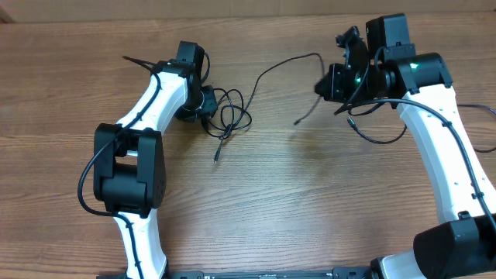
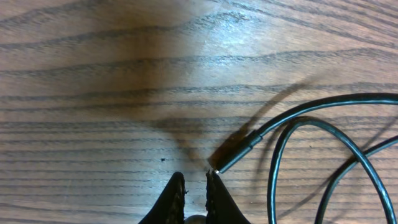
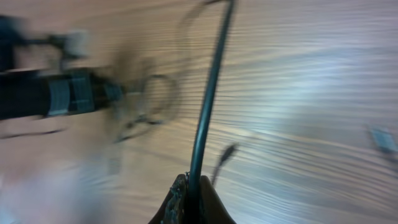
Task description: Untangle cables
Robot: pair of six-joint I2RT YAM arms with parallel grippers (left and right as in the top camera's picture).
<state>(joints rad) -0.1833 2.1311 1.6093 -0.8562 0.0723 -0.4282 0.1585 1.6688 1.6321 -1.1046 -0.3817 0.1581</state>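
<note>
Overhead: left claw [image 1: 203, 102] sat closed on a black cable. Tangled loops of thin black rubbery cables [image 1: 232, 115] lay just right of it on brown wood-grain table [image 1: 294, 201]. Right claw [image 1: 324, 84] was clamped on thin black strand [image 1: 283, 63] from the same tangle.

Left wrist: fingers [image 2: 217, 194] were together, cable plug tip [image 2: 236, 152] touching one fingertip.

Right wrist: blurred. Claw [image 3: 189, 186] pinched strand [image 3: 208, 106], which ran straight ahead.

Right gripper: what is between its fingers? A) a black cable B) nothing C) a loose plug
A: the right wrist view shows the right gripper shut on a black cable that runs away from its fingertips.
</note>
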